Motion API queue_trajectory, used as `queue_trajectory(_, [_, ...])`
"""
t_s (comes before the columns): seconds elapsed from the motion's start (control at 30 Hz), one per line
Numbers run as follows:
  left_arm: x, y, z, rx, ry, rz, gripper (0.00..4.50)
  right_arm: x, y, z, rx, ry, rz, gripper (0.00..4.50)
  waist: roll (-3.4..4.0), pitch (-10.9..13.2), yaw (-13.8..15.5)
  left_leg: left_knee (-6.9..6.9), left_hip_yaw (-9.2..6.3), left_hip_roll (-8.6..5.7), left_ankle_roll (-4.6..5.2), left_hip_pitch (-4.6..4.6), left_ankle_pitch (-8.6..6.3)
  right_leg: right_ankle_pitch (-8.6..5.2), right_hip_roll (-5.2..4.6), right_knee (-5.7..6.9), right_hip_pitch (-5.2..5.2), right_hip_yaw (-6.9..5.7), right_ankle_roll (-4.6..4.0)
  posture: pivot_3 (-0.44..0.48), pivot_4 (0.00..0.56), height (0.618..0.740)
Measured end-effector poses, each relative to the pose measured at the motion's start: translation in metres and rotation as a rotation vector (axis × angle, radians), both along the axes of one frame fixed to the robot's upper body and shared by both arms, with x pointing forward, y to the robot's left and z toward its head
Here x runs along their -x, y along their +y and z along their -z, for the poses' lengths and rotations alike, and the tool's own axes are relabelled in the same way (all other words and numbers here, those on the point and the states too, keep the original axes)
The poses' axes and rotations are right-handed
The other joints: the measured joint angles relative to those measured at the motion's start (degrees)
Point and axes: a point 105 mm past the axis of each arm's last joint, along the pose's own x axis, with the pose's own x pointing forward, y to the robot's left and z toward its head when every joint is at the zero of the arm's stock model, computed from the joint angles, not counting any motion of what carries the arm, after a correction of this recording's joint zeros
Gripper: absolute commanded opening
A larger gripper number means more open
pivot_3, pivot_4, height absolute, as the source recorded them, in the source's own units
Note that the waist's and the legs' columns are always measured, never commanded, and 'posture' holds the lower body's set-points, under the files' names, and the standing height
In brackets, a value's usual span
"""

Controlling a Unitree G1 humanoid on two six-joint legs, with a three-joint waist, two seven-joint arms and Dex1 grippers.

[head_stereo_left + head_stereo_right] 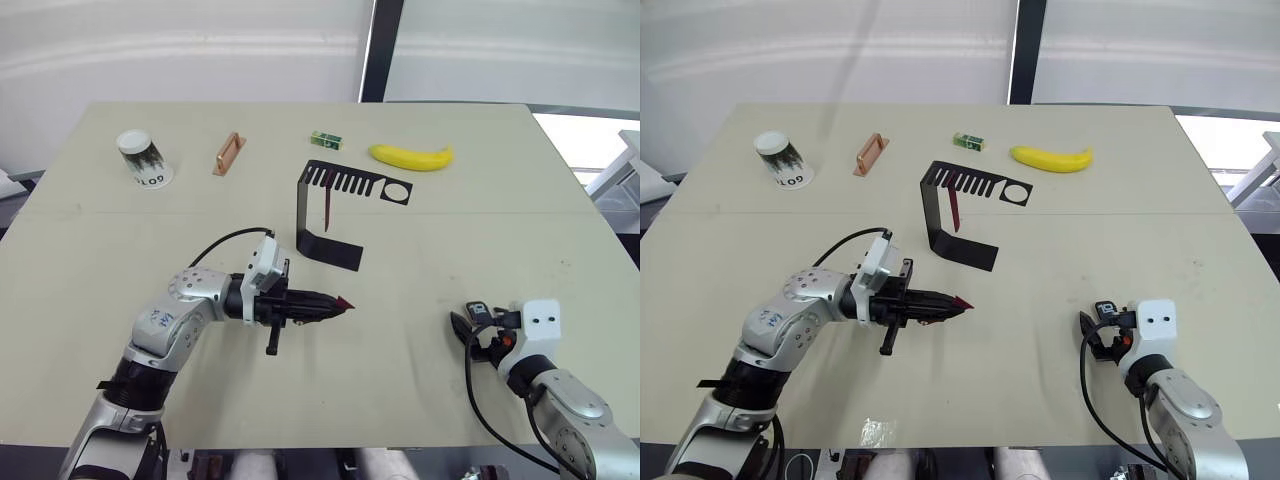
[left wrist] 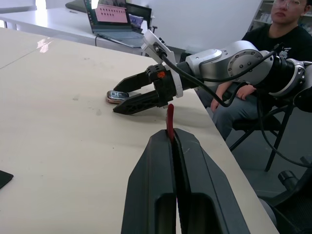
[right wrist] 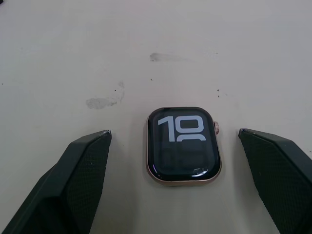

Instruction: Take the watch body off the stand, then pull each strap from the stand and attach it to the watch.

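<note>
Table (image 1: 420,290) from the head view carries the stand (image 1: 327,215) near its middle, with one strap (image 1: 327,208) hanging from the comb slots. I count two straps in all: the second strap (image 1: 343,303) is pinched in the left gripper (image 1: 335,306), whose fingers are closed on it, so that only its dark-red tip sticks out toward the robot's right. The right gripper (image 1: 470,332) rests low on the table, well apart from the left one, on the right side. Behind the stand I see one banana (image 1: 411,157), one small green box (image 1: 326,140), one copper-coloured handle (image 1: 228,153) and one paper cup (image 1: 144,158).

Left wrist view: the held strap stands upright between the closed fingers, its long axis pointing along them toward the right gripper and the watch body (image 2: 118,96) beside it. A seated person is beyond the table edge.

Right wrist view: the one watch body lies flat on the table, face up, midway between the wide-open fingers (image 3: 73,180) and untouched. Which edge takes the strap I cannot tell surely; probably the short ones. The right arm is clearly nearer to the watch.
</note>
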Motion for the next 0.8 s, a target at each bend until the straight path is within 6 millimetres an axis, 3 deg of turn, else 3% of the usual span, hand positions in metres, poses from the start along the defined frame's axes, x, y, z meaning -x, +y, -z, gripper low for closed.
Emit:
queue_trajectory(0.07, [0.0014, -0.0018, -0.0025, -0.001, -0.008, 0.001, 0.0, -0.0001, -0.0007, 0.0, 0.002, 0.0, 0.006, 3.62, 0.0, -0.01, 0.0, 0.0, 0.0, 0.0, 0.0, 0.0, 0.0, 0.0, 0.0, 0.0, 0.01, 0.0, 0.0, 0.0, 0.15, 0.74])
queue_trajectory(0.13, [0.0007, -0.0027, -0.0038, -0.002, -0.006, -0.004, 0.0, -0.0001, -0.001, 0.0002, 0.002, 0.0, 0.01, 2.7, 0.0, -0.01, 0.0, 0.01, 0.0, 0.0, 0.0, 0.0, 0.0, 0.0, 0.0, 0.01, 0.01, 0.0, 0.0, 0.0, 0.15, 0.74])
queue_trajectory(0.63, [-0.0021, -0.0082, -0.0065, 0.002, 0.017, -0.027, 0.0, 0.0001, -0.0036, 0.0013, 0.015, 0.005, 0.02, 2.7, -0.01, -0.03, 0.02, 0.05, 0.0, -0.01, 0.0, 0.01, 0.0, 0.0, 0.0, 0.03, 0.02, 0.0, 0.0, 0.0, 0.15, 0.74])
queue_trajectory(0.77, [-0.0032, -0.0097, -0.01, 0.007, 0.005, -0.027, 0.0, -0.0007, -0.0038, 0.0006, 0.017, 0.003, 0.018, 1.61, 0.0, -0.05, 0.03, 0.06, 0.0, -0.01, 0.0, 0.02, 0.0, 0.0, 0.0, 0.04, 0.03, 0.0, 0.01, 0.0, 0.15, 0.74])
queue_trajectory(0.8, [-0.0038, -0.0096, -0.0111, 0.008, 0.001, -0.029, 0.0, -0.0008, -0.0044, 0.0, 0.024, 0.004, 0.015, 1.62, 0.0, -0.05, 0.03, 0.07, 0.01, -0.01, 0.0, 0.01, 0.0, 0.0, 0.0, 0.04, 0.03, 0.0, 0.01, 0.0, 0.15, 0.74])
